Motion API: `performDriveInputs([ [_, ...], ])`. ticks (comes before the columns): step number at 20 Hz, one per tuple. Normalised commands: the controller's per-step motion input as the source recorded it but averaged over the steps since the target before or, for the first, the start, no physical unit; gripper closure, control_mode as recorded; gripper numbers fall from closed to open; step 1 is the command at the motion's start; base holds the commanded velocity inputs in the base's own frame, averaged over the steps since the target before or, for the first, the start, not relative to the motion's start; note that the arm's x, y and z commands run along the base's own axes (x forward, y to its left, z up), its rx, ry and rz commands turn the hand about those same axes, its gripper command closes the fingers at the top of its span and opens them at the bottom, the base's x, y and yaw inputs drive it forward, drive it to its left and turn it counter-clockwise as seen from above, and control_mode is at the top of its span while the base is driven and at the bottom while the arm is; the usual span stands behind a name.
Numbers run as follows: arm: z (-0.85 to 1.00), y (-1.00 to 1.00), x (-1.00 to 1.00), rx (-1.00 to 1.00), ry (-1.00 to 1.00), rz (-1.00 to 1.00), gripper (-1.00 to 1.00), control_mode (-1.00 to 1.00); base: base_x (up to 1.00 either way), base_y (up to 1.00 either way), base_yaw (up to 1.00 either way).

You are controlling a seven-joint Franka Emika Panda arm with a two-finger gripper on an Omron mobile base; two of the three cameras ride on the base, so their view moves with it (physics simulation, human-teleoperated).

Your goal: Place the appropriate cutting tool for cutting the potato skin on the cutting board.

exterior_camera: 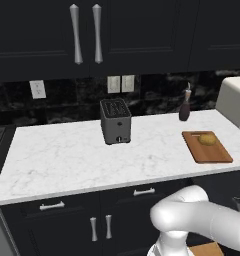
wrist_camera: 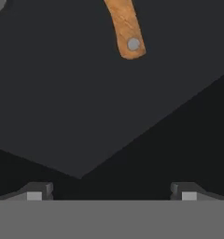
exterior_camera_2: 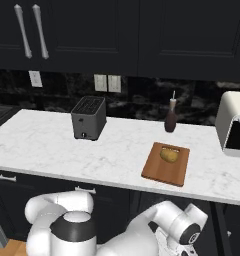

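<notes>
**Below the counter edge: gripper facing a wooden handle, board waiting above**

On the white marble counter, left base view, the cutting board lies near the right end with the potato resting on its far half; a dark toaster stands well apart to the left, a brown bottle behind the board. The arm bends down in front of the dark cabinets.

Right base view: same layout, the board right of centre, the potato on its far part, a white appliance at the right end (door partly seen).

Hand view: the gripper has its two tips spread wide, nothing between them. An orange-brown wooden handle with a metal rivet lies ahead on a dark surface; its working end is cut off at the frame's top.

Risks, as judged: since the blade is hidden, the tool may prove the wrong one for peeling. The handle sits off-centre and well ahead, so closing from this position would likely miss it or catch only its tip, letting it pivot or slip.
</notes>
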Motion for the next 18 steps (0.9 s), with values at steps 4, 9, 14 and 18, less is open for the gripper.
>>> performDriveInputs([
  [4, 1.0, -0.34, 0.76, 0.0, -0.01, -0.07, -1.0, -1.0, 0.0, 0.0, 0.0],
  [9, 0.34, -0.47, 0.85, -0.03, 0.01, -0.02, -1.0, -1.0, 0.0, 0.0, 0.0],
  [14, -0.78, -0.03, 0.48, -0.08, 0.0, 0.0, -1.0, -1.0, 0.0, 0.0, 0.0],
  [18, -0.89, 0.03, 0.07, 0.0, -0.03, 0.0, -1.0, -1.0, 0.0, 0.0, 0.0],
])
